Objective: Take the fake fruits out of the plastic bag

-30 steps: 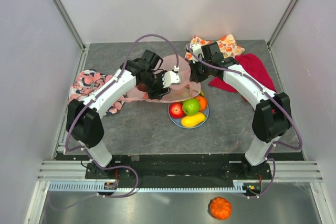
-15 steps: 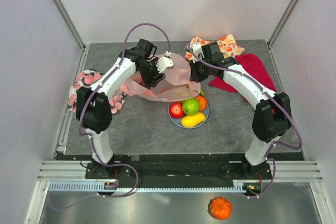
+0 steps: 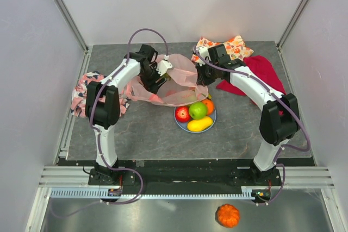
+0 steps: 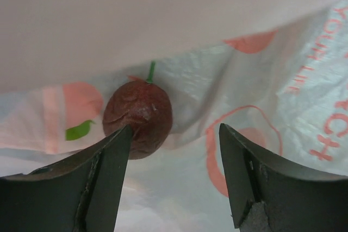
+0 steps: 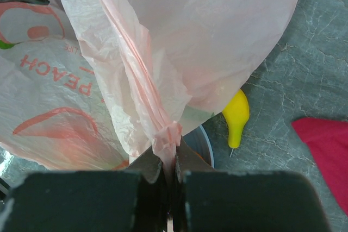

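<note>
The left hand sits in the mouth of the plastic bag, released, with its two fingers spread wide. A dark fruit with a green stem lies inside the bag on the printed film, just ahead of the hand. It is beside the tip of one finger, not between the two, and whether it touches cannot be told. The right hand is clenched on a gathered strip of the bag's rim. Against the bag's near side, the blue plate on the desk carries a red apple, green apple, orange and yellow fruit.
</note>
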{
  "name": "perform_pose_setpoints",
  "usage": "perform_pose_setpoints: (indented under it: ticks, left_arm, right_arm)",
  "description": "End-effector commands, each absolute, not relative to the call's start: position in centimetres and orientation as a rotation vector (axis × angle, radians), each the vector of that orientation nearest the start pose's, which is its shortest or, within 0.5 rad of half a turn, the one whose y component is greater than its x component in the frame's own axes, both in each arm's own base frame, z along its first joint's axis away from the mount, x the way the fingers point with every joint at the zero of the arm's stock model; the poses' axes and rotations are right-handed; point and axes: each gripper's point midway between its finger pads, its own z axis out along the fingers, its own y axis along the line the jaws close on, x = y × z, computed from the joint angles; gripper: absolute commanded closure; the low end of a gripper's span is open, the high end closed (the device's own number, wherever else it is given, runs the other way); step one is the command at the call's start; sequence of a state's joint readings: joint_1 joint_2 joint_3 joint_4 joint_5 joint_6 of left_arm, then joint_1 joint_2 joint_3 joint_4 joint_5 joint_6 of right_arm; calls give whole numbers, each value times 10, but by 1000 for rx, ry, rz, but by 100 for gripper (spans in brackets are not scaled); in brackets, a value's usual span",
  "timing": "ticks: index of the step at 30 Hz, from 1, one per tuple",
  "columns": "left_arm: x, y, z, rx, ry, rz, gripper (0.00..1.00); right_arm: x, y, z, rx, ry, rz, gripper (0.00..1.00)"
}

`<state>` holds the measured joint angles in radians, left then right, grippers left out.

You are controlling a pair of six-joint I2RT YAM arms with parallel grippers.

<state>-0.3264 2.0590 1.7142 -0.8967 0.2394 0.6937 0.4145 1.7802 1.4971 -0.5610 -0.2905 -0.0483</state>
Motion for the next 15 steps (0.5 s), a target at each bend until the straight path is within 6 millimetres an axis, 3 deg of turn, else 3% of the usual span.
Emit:
perform_pose_setpoints:
  ticks: [1, 3, 10, 13, 15]
  left_arm:
    - [427, -149, 55, 1339, 2420, -166, 27]
    - [442, -144, 56, 1309, 2382, -89, 27]
    - [463, -126, 34, 1321, 2364, 108, 29]
    - [466, -127, 37, 1305, 2359, 108, 37]
    - [468, -128, 46, 1283, 2346, 112, 52]
  right_arm:
    - [411, 233, 169, -668, 2289, 529, 99]
    - [411, 234, 169, -672, 2288, 535, 99]
    - [413, 237, 169, -671, 2287, 547, 99]
    - [413, 236, 169, -667, 2288, 547, 99]
    - [413, 236, 170, -668, 2283, 548, 99]
